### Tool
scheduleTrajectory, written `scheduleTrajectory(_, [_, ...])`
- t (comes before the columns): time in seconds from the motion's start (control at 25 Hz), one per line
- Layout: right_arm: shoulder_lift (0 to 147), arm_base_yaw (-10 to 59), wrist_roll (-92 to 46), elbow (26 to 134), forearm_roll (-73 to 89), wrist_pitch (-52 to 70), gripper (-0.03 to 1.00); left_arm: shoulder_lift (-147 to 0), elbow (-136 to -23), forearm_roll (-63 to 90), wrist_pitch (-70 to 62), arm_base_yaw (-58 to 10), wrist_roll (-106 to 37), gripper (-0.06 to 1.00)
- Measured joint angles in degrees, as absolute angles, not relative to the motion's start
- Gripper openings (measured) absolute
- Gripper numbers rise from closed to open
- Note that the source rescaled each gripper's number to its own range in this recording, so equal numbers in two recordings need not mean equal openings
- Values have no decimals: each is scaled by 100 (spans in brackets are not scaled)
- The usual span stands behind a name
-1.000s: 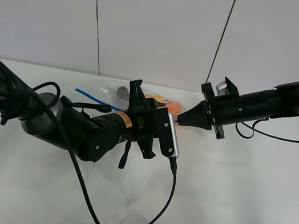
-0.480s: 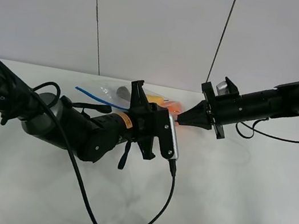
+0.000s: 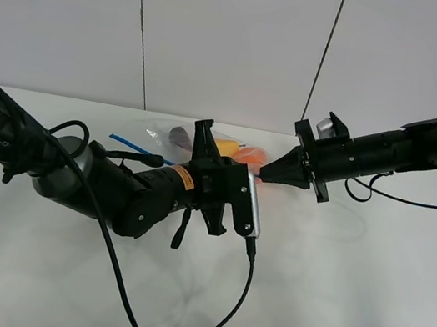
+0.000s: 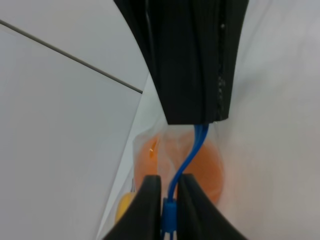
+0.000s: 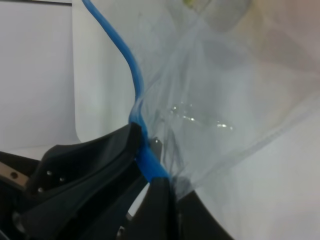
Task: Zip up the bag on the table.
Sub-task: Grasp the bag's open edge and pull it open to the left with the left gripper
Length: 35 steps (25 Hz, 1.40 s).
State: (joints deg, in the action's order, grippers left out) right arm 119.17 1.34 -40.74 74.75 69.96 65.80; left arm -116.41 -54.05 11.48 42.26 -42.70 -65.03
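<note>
The clear bag [image 3: 175,133] lies on the white table [image 3: 346,305] at the back middle, with orange and yellow fruit showing inside. Its blue zip strip [image 3: 133,145] runs along the near edge. My left gripper [image 3: 242,163] is shut on the strip; in the left wrist view [image 4: 197,120] the strip [image 4: 186,155] leaves its closed black fingers [image 4: 190,60]. My right gripper [image 3: 265,173] is shut on the strip's right end, a short way from the left one. The right wrist view shows it [image 5: 150,170] pinching the strip [image 5: 131,65] beside the clear film [image 5: 225,100].
My left arm's black cable [image 3: 173,325] loops over the near table. The right arm's cable [image 3: 415,201] hangs over the table at the right. A white panelled wall [image 3: 232,39] stands behind the table.
My left arm has shifted slightly, and the free left end of the blue strip has moved a little. The right arm has not moved.
</note>
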Motion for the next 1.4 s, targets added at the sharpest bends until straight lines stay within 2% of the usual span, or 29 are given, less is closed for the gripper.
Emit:
scheduleTrajectory(0.56, [11917, 156, -4061, 7479, 7203, 6444, 0, -11641, -5345, 869, 4322, -3172, -6962, 0])
scheduleTrajectory(1.16, [11917, 156, -4056, 7479, 7204, 6466, 0, -11641, -5069, 788, 4806, -1473, -7126, 0])
scheduleTrajectory(1.4, [11917, 186, -4056, 7486, 7294, 6466, 0, -11641, -5069, 702, 4822, -1140, -7126, 0])
